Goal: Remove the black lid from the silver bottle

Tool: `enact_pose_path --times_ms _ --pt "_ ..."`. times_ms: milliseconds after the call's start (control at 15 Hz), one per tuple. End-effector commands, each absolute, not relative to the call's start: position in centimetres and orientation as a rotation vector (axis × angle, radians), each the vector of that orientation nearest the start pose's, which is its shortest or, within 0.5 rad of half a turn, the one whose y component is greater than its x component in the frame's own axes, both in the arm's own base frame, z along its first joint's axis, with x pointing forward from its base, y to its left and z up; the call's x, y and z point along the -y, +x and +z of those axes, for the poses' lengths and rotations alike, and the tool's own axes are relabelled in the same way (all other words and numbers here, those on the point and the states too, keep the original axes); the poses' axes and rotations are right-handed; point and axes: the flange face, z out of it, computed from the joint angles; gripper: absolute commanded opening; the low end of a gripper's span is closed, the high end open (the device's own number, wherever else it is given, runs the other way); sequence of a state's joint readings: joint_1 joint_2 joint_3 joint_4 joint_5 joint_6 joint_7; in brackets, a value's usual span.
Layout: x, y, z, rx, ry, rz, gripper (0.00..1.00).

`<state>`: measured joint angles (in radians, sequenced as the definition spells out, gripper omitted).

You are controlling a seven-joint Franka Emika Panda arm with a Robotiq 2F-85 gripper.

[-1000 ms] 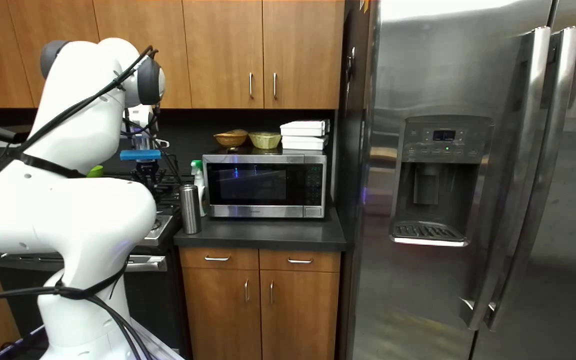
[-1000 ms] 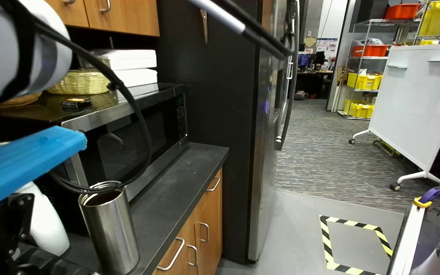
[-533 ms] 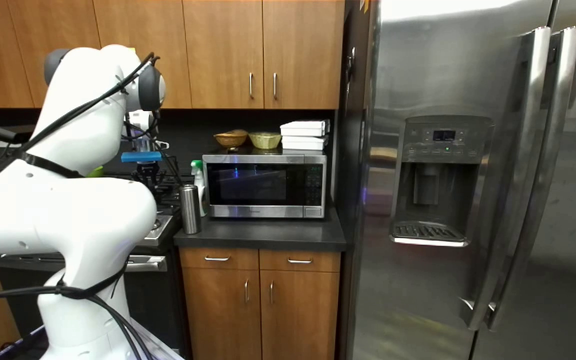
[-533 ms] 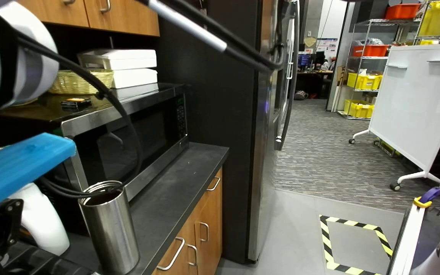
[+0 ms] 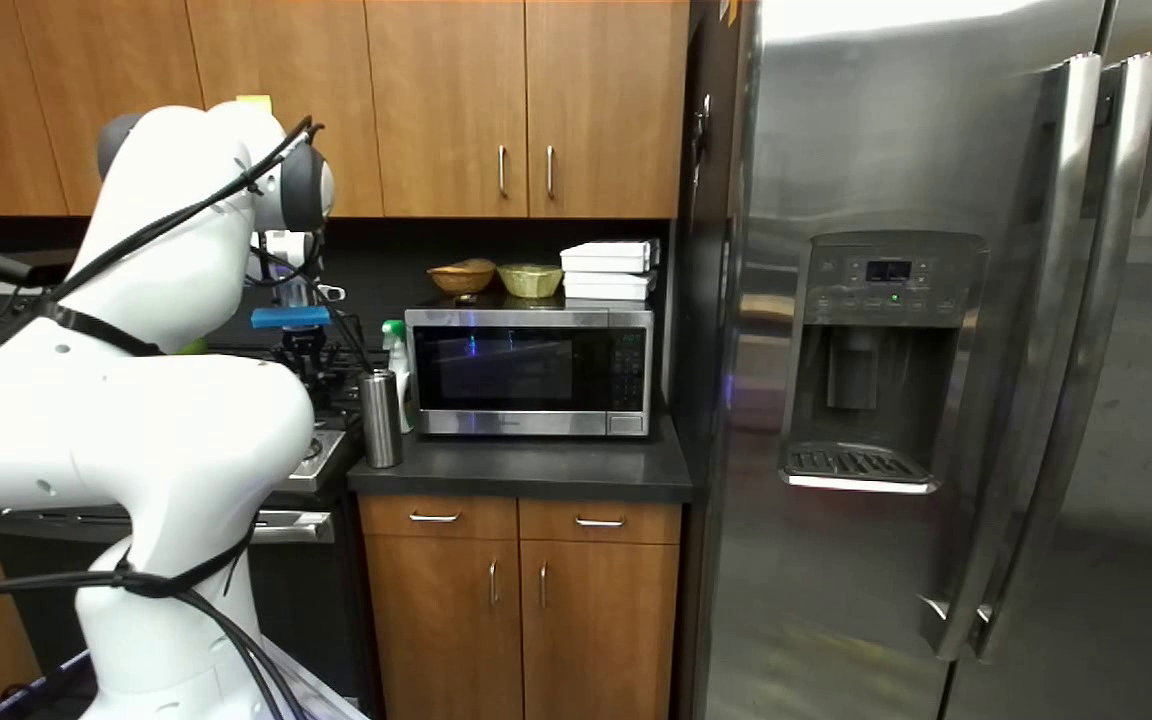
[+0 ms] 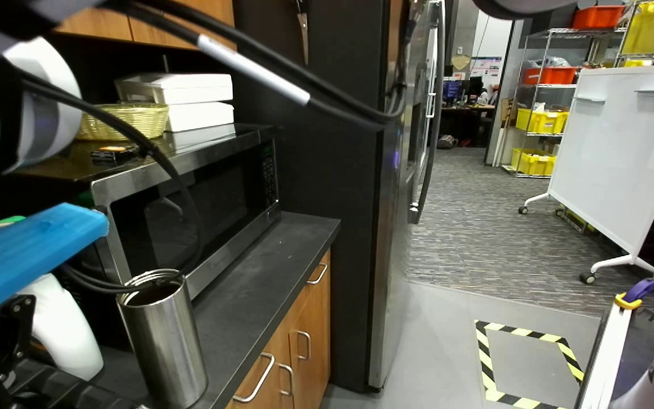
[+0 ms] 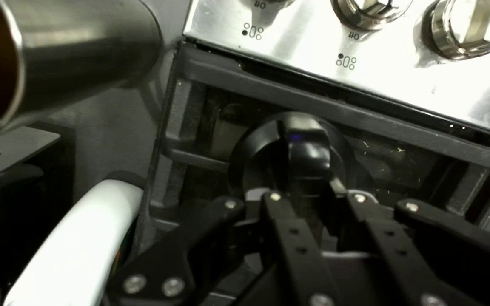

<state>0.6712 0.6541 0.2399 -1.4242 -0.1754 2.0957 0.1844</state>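
Note:
The silver bottle point(image 5: 381, 420) stands upright on the counter beside the stove. It also shows in an exterior view point(image 6: 165, 346), where its threaded mouth is open with no lid on it, and in the wrist view point(image 7: 87, 42) at the upper left. The black lid point(image 7: 306, 148), round with a loop handle, is in the wrist view over the dark stove top. My gripper point(image 7: 309, 199) has its fingers on both sides of the lid's loop and is shut on it. Whether the lid touches the stove cannot be told. In the exterior views I cannot make out the lid.
A white spray bottle point(image 5: 397, 350) stands behind the silver bottle, near the microwave point(image 5: 526, 370). The stove's steel knob panel point(image 7: 296, 51) lies along the top of the wrist view. An arm cable point(image 6: 162, 153) hangs in front of the microwave and the bottle's mouth.
The arm and gripper have moved down a little, and slightly right in an exterior view. The cable has shifted left in an exterior view. The silver bottle has not moved.

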Motion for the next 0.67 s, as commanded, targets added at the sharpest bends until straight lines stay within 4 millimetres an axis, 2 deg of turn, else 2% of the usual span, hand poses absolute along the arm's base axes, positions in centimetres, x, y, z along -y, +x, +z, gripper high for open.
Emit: enact_pose_path --times_ms 0,333,400,467,600 --pt "-54.71 48.25 32.66 1.187 -2.929 -0.075 0.06" --pt "-54.29 48.82 32.52 1.170 -2.952 -0.063 0.06" --pt "-54.23 48.90 32.57 1.166 -2.956 -0.058 0.22" --pt "-54.13 49.00 32.57 1.162 -2.960 -0.057 0.48" --pt "-53.96 49.15 32.67 1.156 -2.967 -0.055 0.53"
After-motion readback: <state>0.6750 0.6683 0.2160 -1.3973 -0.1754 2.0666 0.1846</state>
